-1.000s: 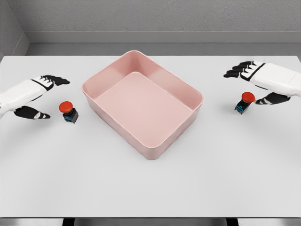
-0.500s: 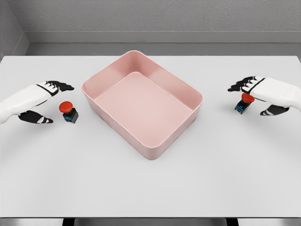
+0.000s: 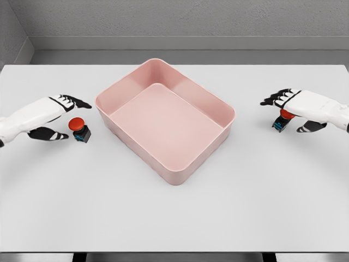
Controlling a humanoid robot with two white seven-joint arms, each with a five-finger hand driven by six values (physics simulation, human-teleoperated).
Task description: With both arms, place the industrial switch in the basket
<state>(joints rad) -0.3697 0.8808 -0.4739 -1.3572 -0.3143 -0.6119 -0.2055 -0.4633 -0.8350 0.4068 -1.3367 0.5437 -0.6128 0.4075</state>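
Small hard switch just beside open left hand, another switch under open right hand; light, stiff, best pinched at dark base; basket between hands

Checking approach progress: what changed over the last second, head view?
Both hands closed in on their switches. The left hand moved right toward the left switch; its fingers are spread either side of it, not gripping yet. The right hand dropped and moved left over the right switch, partly covering its red cap; contact is unclear. Both switches and the pink basket stayed put on the table.
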